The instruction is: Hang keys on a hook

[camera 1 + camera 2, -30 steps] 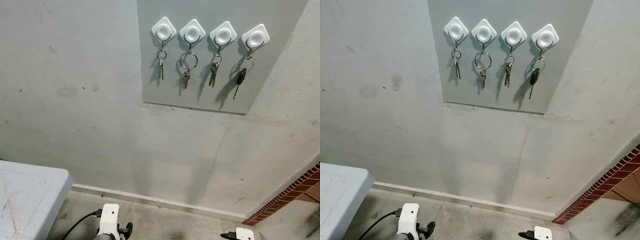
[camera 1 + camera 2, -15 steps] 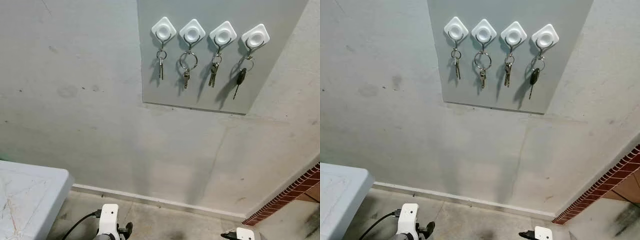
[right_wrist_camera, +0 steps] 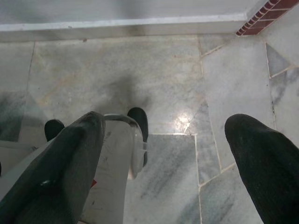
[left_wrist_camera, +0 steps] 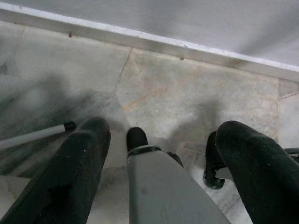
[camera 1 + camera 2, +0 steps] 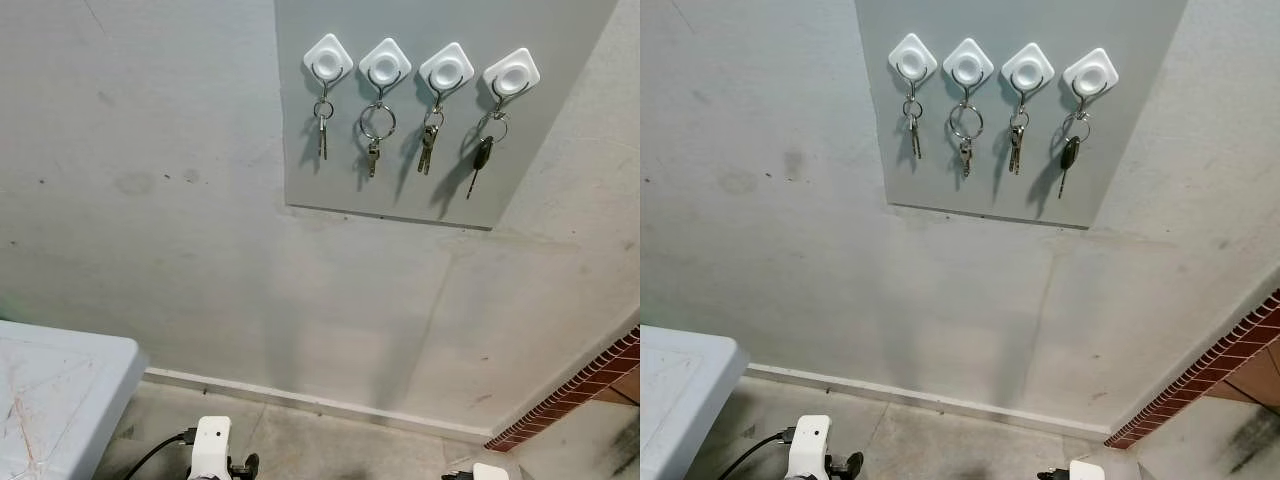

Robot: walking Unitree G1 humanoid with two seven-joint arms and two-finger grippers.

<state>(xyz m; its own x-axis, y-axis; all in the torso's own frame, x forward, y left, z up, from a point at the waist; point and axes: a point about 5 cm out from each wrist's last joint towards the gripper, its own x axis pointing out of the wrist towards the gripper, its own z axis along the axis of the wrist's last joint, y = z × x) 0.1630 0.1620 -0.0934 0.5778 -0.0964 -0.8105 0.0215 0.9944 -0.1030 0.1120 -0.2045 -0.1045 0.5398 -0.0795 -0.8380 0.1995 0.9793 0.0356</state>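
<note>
On the wall, a grey panel [image 5: 330,185] carries a row of white diamond-shaped hooks. Each holds keys: a small key set [image 5: 322,125] on the leftmost hook [image 5: 328,58], a large ring with a key [image 5: 375,135], a key bunch [image 5: 428,142], and a black-headed key [image 5: 481,155] on the rightmost hook [image 5: 511,71]. Both arms hang low over the floor, far below the hooks. My left gripper [image 4: 163,126] is open with nothing between its fingers. My right gripper [image 3: 167,119] is open too, also with nothing held.
A white table corner [image 5: 50,400] juts in at the lower left. A white baseboard [image 5: 300,400] runs along the wall's foot over the marble floor [image 4: 187,88]. Red brick edging [image 5: 590,385] rises at the lower right. My own leg [image 4: 159,186] is below the left gripper.
Both wrists have sunk a little lower at the bottom of the eye views. The keys and hooks have not moved.
</note>
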